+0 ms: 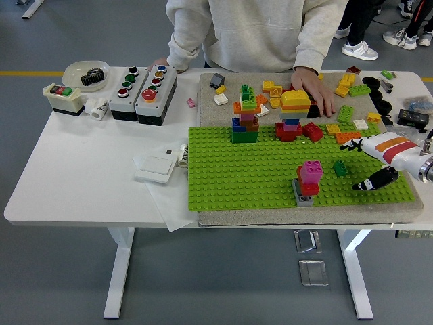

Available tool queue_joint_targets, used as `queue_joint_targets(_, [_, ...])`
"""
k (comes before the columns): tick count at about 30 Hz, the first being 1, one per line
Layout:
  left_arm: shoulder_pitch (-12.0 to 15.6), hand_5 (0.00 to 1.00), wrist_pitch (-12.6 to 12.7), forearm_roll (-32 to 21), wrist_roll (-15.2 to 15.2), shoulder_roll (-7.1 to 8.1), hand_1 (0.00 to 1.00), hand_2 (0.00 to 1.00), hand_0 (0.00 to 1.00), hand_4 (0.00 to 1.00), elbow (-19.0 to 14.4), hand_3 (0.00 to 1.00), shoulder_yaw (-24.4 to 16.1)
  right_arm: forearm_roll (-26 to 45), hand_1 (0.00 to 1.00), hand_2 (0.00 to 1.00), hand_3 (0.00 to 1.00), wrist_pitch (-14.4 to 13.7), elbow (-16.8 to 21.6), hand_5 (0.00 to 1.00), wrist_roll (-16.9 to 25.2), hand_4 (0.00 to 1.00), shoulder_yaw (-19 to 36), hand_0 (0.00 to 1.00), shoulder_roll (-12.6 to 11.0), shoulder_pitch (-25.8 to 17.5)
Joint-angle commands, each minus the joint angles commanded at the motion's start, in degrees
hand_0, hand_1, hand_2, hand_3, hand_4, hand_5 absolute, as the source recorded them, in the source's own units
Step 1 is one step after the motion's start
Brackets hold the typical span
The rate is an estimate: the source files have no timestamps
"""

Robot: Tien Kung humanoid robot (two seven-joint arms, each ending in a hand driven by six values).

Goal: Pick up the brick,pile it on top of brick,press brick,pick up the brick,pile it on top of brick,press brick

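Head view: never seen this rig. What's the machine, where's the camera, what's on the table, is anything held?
The camera sits high on a humanoid robot, looking down over a white table. The robot's right hand, black fingers on a white forearm, comes in from the right and rests over the green baseplate, holding nothing. Its left arm is out of view. On the baseplate stand a short pink-topped brick stack, a loose dark green brick near the hand, and two taller stacks at the far edge. Loose bricks lie on the mat behind. A person stands opposite, one hand resting among them. At left are push-button boxes and a bowl.
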Motion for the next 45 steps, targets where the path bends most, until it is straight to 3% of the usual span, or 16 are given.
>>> queue_joint_targets(10, [-0.5,0.509,0.1,-0.9,-0.1,0.17,0.699,0.591,0.792,0.523,0.0,0.533,0.8,-0.1,0.697,0.770,0.813,2.8,-3.3,0.295,-0.4,0.942,-3.3,0.673,2.5,4.1])
queue_joint_targets(27, [-0.6,0.509,0.0,-1.5,-0.1,0.28,0.696,0.591,0.795,0.523,0.0,0.533,1.6,4.8,0.684,0.749,0.772,7.1,-6.3,0.295,-1.4,0.932,-6.1,0.668,4.6,6.4])
queue_joint_targets(45, [-0.6,0.509,0.1,-1.8,-0.2,0.27,0.694,0.590,0.795,0.523,0.0,0.533,2.1,6.9,0.676,0.737,0.744,7.7,-8.3,0.317,-1.9,0.919,-5.9,0.659,6.0,6.9])
